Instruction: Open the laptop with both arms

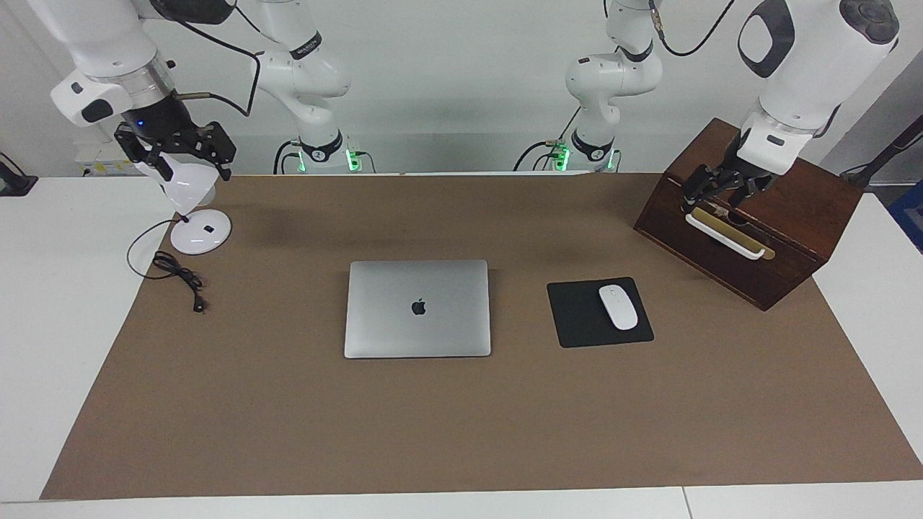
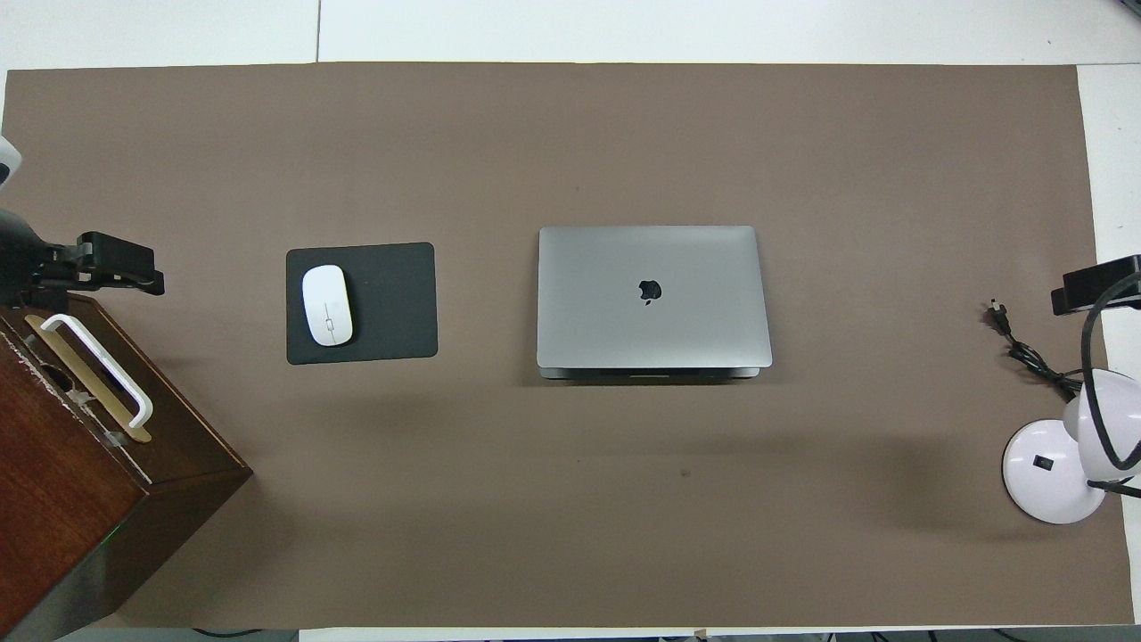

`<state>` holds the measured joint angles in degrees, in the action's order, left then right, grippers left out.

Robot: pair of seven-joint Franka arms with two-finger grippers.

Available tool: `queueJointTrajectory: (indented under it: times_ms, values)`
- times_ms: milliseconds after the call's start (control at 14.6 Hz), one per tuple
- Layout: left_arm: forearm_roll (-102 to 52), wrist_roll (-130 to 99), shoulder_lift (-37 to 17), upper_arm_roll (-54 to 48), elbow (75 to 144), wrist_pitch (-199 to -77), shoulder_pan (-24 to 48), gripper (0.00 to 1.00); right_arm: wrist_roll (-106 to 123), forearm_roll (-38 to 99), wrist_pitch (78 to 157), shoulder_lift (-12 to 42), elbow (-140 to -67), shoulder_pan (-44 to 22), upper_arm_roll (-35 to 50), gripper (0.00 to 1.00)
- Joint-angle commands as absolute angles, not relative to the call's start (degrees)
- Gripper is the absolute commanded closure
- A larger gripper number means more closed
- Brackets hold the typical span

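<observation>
1. Facing view: the slim silver-grey laptop with the dark apple logo point(image 1: 417, 308) lies shut and flat in the middle of the brown mat point(image 1: 288, 418) that covers the white table point(image 1: 65, 324). Neither arm is touching it.
2. Beside the laptop, toward the left arm's end, there's a black square mouse pad point(image 1: 577, 321) with a white oval mouse point(image 1: 619, 307) sitting on it.
3. The left pincer point(image 1: 725, 198) is up over the dark brown wooden box point(image 1: 786, 245), right above its white bar handle point(image 1: 723, 234). Honestly can't tell how far apart its fingers are.
4. The right pincer point(image 1: 177, 155) hangs over the small white desk lamp with the round base point(image 1: 200, 232), at the right arm's end, well apart from the laptop. Can't tell its finger gap either. The lamp's black cord point(image 1: 177, 277) trails loose on the mat.
5. Overhead view: same deal, the laptop point(image 2: 652, 299) is closed, logo up, mid-mat point(image 2: 570, 535), lid edges square to the mat.
6. The mouse pad point(image 2: 392, 303) and mouse point(image 2: 326, 305) sit just beside it, with a clear strip of mat between pad and laptop.
7. Left pincer point(image 2: 116, 267) pokes in over the box point(image 2: 80, 473), near the handle point(image 2: 98, 366). Right pincer point(image 2: 1096, 285) shows at the frame edge above the lamp point(image 2: 1052, 473), cord point(image 2: 1025, 352) next to it.
</observation>
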<state>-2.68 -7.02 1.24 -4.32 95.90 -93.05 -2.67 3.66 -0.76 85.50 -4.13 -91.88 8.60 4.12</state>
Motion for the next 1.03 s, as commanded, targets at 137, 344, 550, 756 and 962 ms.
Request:
queueJointTrajectory:
  times_ms: [137, 344, 550, 756, 962]
  values:
    - [-2.64, -13.43, 3.43, -4.57, 102.03, -99.22, -1.93, 0.59, 3.34, -0.53, 85.17, -5.01, -92.37, 9.67, 4.57, 0.00]
    - [-3.34, -19.83, 5.18, -4.92, 105.98, -101.50, -0.71, 0.76, 4.83, -0.53, 89.71, -6.32, -95.87, 9.67, 3.61, 0.00]
    - [-3.60, -36.42, 5.71, -4.92, 108.36, -105.37, 2.81, 0.97, 4.75, -0.44, 98.94, -5.98, -98.26, 9.15, 3.69, 0.00]
    - [-7.81, -39.02, 6.15, -4.83, 109.24, -105.29, 2.90, 1.00, 4.75, 5.24, 107.72, -3.62, -100.10, 8.27, 3.69, 0.00]
    - [-11.14, -39.98, 7.55, -4.92, 112.05, -105.38, 3.08, 1.00, 3.00, 8.96, 116.68, -0.97, -102.11, 5.37, 3.69, 0.00]
